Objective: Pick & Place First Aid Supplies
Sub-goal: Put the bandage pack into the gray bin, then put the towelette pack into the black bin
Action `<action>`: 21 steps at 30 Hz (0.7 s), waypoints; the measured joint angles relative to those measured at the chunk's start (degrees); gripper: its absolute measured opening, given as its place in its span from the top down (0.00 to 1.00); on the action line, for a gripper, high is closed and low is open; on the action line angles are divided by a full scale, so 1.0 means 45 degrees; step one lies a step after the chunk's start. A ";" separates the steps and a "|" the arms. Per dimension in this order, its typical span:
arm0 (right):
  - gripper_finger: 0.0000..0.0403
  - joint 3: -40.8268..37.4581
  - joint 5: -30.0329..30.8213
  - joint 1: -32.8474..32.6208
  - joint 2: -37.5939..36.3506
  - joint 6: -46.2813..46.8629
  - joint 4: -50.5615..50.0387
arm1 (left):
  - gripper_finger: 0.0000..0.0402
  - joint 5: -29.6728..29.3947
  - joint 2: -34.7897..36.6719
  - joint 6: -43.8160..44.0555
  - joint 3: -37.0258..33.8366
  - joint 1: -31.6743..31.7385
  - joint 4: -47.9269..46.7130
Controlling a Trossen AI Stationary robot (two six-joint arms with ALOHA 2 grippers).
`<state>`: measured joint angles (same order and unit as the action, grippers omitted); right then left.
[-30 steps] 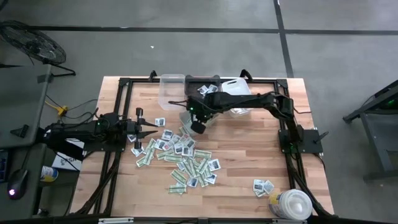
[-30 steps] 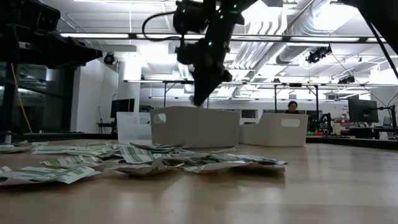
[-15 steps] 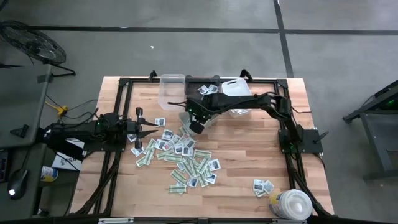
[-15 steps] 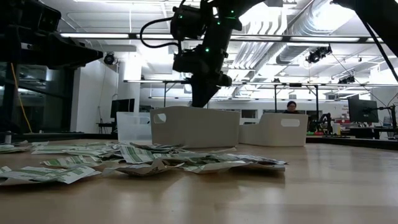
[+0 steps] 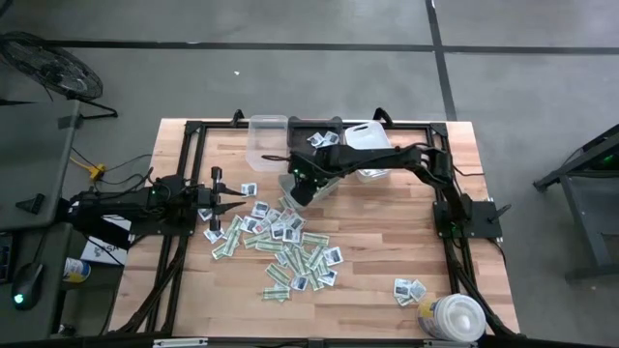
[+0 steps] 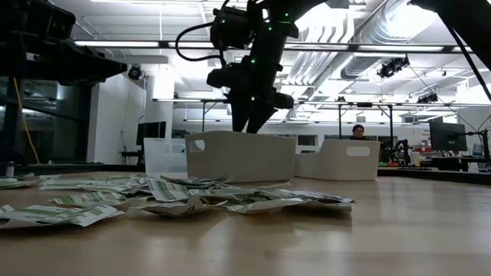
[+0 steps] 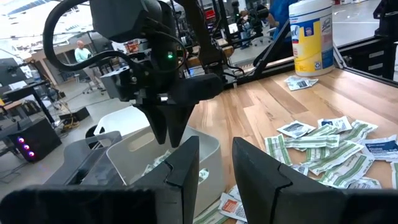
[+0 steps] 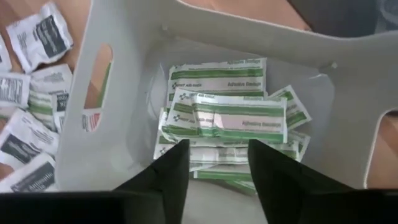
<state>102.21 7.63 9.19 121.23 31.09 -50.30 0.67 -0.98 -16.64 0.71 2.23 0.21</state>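
The right gripper hangs just above a translucent white bin, its fingers spread apart with nothing between them. Inside that bin lies a loose stack of green-and-white strips, at least five, though the lower ones overlap too much to count. On the table the main heap of packets spreads out near the left gripper, a mix of narrow green strips and squarish white ones with dark print; there are dozens, too tangled for an exact count. A separate little cluster of two or three white packets sits near the round tub, well apart from the heap. The left arm waits at the edge of the heap, its two fingers standing apart with a gap and nothing in it. At the back of the table four bins stand close together: a clear bin, a dark bin with a few white packets in it, a white bin, and the translucent one under the right gripper. A person shows far off behind the bins.
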 joint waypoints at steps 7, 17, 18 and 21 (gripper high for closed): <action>0.48 0.0005 0.0000 -0.0661 -0.0161 0.1807 -0.0631 | 0.76 -0.0005 0.0001 0.0001 0.0000 0.0001 -0.0005; 0.47 0.0010 0.0200 -0.2326 -0.1137 0.5258 -0.5002 | 0.76 -0.0013 0.0002 0.0003 0.0000 -0.0001 -0.0005; 0.47 0.0010 0.0252 -0.2505 -0.1216 0.5631 -0.5355 | 0.76 -0.0015 0.0002 0.0004 0.0000 0.0001 -0.0005; 0.47 0.0010 0.0339 -0.2967 -0.1341 0.6689 -0.6405 | 0.76 -0.0015 0.0000 0.0000 0.0000 0.0000 -0.0005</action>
<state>102.26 9.16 -4.17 115.19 61.19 -79.13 0.60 -0.98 -16.64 0.71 2.23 0.19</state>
